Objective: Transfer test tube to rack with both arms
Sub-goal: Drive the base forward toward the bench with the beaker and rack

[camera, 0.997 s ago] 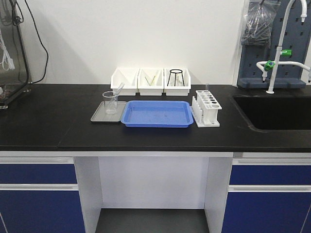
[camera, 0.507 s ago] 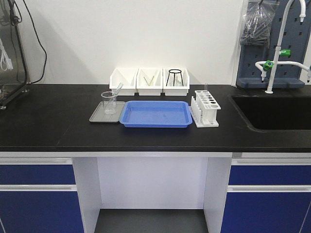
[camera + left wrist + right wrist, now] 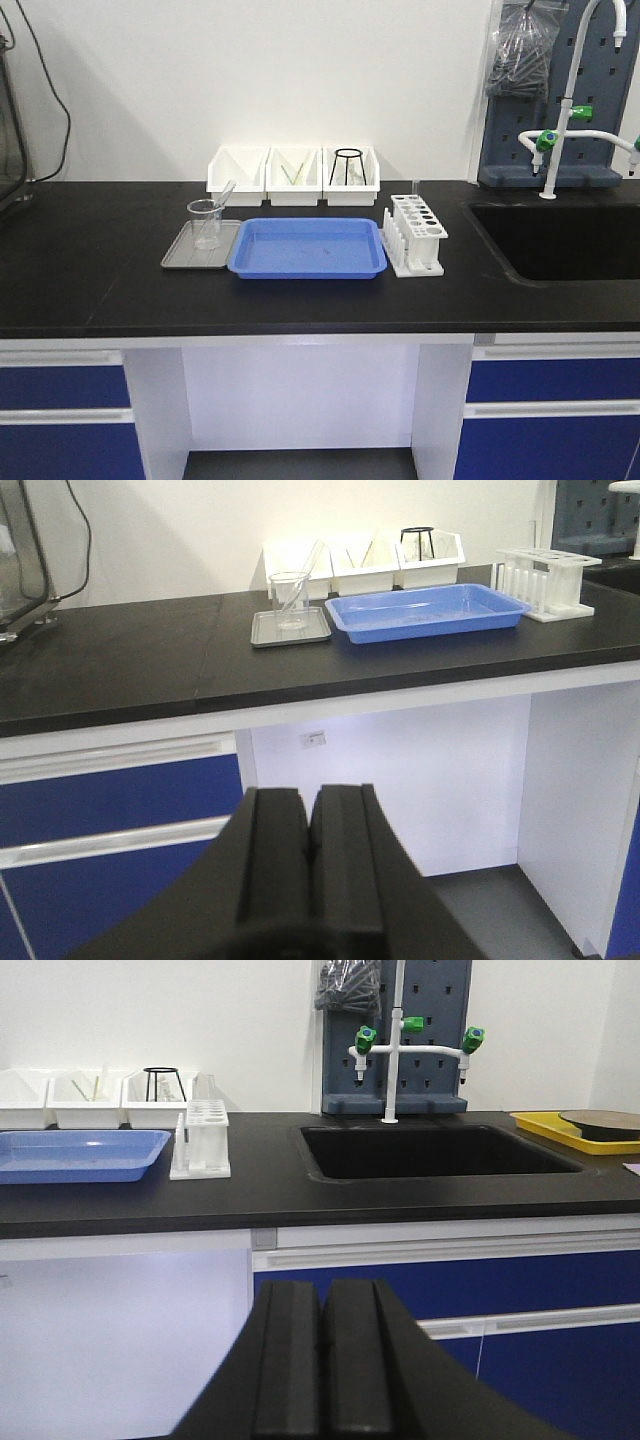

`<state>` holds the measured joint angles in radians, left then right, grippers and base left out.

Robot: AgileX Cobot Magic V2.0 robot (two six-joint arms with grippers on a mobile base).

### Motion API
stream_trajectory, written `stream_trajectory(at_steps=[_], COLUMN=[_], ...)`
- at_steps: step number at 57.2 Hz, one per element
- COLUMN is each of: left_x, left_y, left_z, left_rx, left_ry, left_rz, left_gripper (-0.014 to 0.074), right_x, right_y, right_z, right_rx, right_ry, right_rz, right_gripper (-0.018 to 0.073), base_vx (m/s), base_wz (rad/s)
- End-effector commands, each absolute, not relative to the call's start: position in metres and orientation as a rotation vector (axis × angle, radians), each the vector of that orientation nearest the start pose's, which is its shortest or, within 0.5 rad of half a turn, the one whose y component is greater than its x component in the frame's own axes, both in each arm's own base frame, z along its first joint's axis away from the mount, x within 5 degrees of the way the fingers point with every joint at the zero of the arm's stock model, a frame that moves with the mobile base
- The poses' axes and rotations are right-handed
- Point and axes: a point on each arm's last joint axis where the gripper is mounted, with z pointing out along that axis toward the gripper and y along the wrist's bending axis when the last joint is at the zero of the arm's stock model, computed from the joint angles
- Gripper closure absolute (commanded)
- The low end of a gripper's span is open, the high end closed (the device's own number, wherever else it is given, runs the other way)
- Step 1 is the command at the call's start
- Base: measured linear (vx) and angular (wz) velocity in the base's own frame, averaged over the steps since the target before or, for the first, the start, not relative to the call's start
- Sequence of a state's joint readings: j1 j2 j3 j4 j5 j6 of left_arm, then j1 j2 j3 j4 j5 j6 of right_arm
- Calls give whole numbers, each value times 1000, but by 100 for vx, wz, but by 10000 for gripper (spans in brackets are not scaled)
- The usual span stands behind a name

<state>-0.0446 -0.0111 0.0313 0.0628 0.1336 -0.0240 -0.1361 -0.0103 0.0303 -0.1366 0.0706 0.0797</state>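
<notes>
Left end effector (image 3: 309, 810): you see it at the bottom centre of the left wrist view; its two black fingers are pressed together with only a thin seam between them and nothing gripped; it hangs in front of the cabinet fronts, below the level of the surface (image 3: 90, 280).
Right end effector (image 3: 322, 1295): bottom centre of the right wrist view; fingers closed flat against each other, holding nothing; likewise low, in front of the cabinets.
Test tube (image 3: 224, 196): look left of centre in the front view; it leans inside the beaker (image 3: 206, 225), its upper end tilted toward the right of the frame and standing above the beaker lip.
Beaker: stands upright on the grey tray (image 3: 180, 262); that tray lies just beside the left edge of the blue tray (image 3: 300, 272).
Rack (image 3: 415, 232): right of centre, just beside the right edge of the blue tray; between that tray and the sink (image 3: 560, 240); one slim clear upright shows at its far end, too faint to identify.
Bins (image 3: 293, 172): three in a row against the wall, above the trays in the frame.
</notes>
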Motion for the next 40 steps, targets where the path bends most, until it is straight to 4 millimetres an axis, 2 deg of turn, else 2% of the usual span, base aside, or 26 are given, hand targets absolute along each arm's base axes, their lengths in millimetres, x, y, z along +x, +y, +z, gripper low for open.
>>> stream_trajectory(at_steps=[1, 40], left_x=[54, 54], left_y=[-2, -2], left_z=[209, 209], left_rx=[51, 51], left_ry=[1514, 1514], left_rz=[-14, -14], left_gripper=[601, 601], right_x=[56, 56], right_y=[-8, -8], right_z=[198, 198], right_rx=[48, 48], right_ry=[1506, 1506], right_rz=[-166, -166], right_gripper=[570, 570], base_vx=[28, 35], base_wz=[-8, 0])
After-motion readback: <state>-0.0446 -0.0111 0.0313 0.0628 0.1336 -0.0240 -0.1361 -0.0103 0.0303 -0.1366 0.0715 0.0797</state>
